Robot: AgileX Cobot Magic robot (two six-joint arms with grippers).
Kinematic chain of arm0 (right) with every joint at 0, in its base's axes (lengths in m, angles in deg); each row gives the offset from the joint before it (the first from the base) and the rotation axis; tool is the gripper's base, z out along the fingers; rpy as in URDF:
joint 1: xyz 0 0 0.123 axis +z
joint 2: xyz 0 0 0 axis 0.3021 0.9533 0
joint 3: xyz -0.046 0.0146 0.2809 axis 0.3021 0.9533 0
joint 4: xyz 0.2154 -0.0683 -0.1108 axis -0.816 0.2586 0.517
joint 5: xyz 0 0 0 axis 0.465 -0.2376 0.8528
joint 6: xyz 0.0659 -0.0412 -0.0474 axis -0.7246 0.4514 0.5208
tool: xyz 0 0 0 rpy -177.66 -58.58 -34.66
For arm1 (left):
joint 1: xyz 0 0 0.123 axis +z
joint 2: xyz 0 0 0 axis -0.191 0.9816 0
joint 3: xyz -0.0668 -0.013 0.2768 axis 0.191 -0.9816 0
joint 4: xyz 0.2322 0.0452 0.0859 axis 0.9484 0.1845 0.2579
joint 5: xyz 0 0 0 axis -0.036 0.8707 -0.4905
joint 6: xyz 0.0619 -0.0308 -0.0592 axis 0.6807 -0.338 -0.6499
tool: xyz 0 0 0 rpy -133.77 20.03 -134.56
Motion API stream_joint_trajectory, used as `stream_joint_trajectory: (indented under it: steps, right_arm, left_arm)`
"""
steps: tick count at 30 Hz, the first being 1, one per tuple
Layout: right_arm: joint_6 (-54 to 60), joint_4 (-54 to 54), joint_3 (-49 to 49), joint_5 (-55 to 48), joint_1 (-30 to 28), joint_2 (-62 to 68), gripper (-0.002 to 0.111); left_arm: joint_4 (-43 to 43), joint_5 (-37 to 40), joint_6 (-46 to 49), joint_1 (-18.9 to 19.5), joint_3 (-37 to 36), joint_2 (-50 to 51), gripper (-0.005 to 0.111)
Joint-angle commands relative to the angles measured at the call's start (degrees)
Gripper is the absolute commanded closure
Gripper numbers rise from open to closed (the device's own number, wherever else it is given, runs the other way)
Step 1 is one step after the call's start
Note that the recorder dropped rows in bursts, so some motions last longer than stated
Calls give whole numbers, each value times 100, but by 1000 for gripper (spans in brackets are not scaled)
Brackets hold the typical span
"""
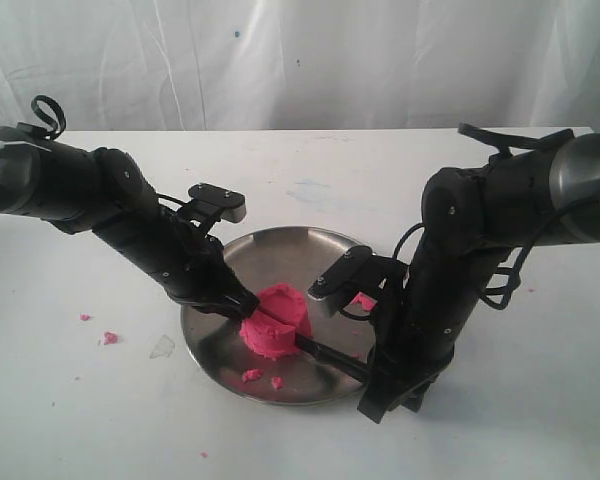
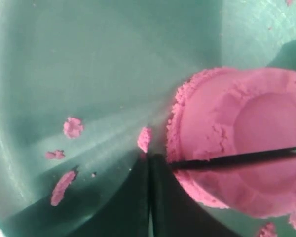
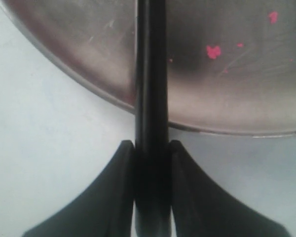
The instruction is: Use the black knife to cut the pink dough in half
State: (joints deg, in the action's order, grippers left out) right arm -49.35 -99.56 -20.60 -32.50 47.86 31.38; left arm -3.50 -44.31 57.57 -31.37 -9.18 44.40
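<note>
1. Two black robot arms lean over a round, shallow steel plate (image 1: 220, 345) on a white table (image 1: 70, 410).
2. At the plate's centre sits the bright pink, cup-shaped lump of soft dough (image 1: 276, 322), with a dented top and a dark cut line across it.
3. Right gripper (image 3: 151, 148): its two black fingers (image 3: 119, 187) are clamped narrow on the handle of the slim black knife (image 3: 150, 79), just outside the plate's rim.
4. From there the knife blade (image 2: 237, 159) reaches over the rim and lies across the dough's top, its tip near the far edge.
5. Left gripper (image 2: 150, 168): fingertips drawn together with only a thin slit between, grasping nothing, touching or just beside the dough's side as if to brace it.
6. Small pink crumbs (image 2: 73, 127) lie scattered on the plate and table.
7. To cut well, the blade likely needs pressing straight down through the middle until it meets the steel, kept level, while the left gripper steadies the lump so it cannot slide or tilt.
</note>
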Motion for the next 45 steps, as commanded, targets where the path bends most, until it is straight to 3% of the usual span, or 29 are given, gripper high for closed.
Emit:
stream_joint_trajectory:
  steps: [1, 17, 45]
  right_arm:
    - [16, -69, 26, -61, -2, 75, 108]
    - [16, -149, -120, -560, -2, 75, 108]
    - [16, -235, -188, -575, -2, 168, 108]
  left_arm:
    - [16, 181, -7, -33, -43, 127, 107]
    - [16, 155, -7, -33, -43, 127, 107]
    - [156, 46, 30, -33, -43, 115, 107]
